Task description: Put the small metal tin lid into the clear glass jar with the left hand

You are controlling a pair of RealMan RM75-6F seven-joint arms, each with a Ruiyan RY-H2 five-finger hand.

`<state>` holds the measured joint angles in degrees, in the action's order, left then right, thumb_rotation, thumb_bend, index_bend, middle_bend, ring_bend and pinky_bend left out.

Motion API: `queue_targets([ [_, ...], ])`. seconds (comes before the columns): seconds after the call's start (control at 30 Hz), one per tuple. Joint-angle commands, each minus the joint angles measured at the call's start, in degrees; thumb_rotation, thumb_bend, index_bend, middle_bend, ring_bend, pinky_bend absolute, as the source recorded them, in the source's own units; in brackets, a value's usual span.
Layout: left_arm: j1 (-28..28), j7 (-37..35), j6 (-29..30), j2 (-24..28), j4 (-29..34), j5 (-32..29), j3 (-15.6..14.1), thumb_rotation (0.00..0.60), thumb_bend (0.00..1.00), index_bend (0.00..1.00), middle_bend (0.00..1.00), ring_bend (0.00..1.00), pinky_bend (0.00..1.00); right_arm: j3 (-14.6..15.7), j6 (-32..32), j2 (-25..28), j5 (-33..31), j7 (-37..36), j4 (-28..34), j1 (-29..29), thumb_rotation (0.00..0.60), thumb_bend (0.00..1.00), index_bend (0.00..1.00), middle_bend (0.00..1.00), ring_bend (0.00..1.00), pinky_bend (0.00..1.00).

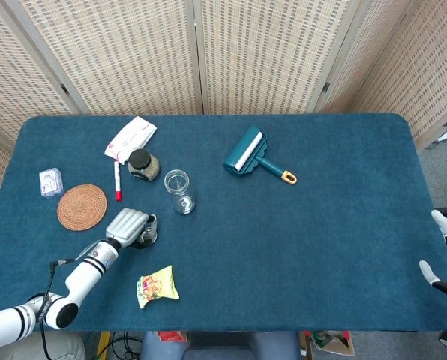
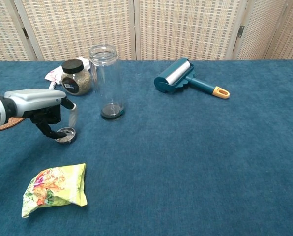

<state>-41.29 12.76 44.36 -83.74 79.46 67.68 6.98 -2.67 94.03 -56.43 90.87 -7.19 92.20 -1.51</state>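
Head view: blue table (image 1: 343,225), wicker screens (image 1: 268,52).

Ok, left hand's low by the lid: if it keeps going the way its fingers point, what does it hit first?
Most likely the small metal tin lid: the left hand has its fingers pointing down at it, a fingertip at its rim. Contact can't be confirmed.

My left hand (image 2: 41,105) sits at the frame's left, over the tin lid (image 2: 65,134). The glass jar (image 2: 106,81) stands right of it, further back. The snack bag (image 2: 54,189) lies lower left, the lint roller (image 2: 183,77) upper centre, the coaster (image 1: 82,206) far left.
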Motion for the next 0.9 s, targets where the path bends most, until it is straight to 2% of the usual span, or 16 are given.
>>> queue_targets([
  [0.03,-0.3,-0.1,-0.3,-0.5,-0.7,-0.6,-0.1,0.6,0.32,0.51,0.98,0.93,1.0,0.0,0.2,0.0,0.0,-0.1,-0.1,-0.2,0.6,0.29,0.01,0.17,0.04,0.05],
  [0.27,-0.6,-0.6,-0.2,-1.4,-2.4,-1.2,-0.5,0.6,0.33,0.54,0.99,0.94,1.0,0.1,0.3,-0.1,-0.2,-0.3,-0.4,-0.5,0.6,0.29,0.01,0.17,0.04,0.05],
  [0.57,-0.7,-1.6,0.0,-1.9,-3.4,-0.9,-0.9,0.6,0.43,0.58,1.0,0.96,1.0,0.0,0.4,-0.2,-0.1,-0.4,-0.4,-0.6,0.6,0.29,0.01,0.17,0.04,0.05],
  [0.9,-0.4,-2.6,1.0,-1.1,-2.6,-0.2,-1.2,0.6,0.44,0.61,1.0,0.97,1.0,0.0,0.6,-0.2,0.1,-0.2,-0.1,-0.7,0.6,0.29,0.01,0.17,0.04,0.05],
])
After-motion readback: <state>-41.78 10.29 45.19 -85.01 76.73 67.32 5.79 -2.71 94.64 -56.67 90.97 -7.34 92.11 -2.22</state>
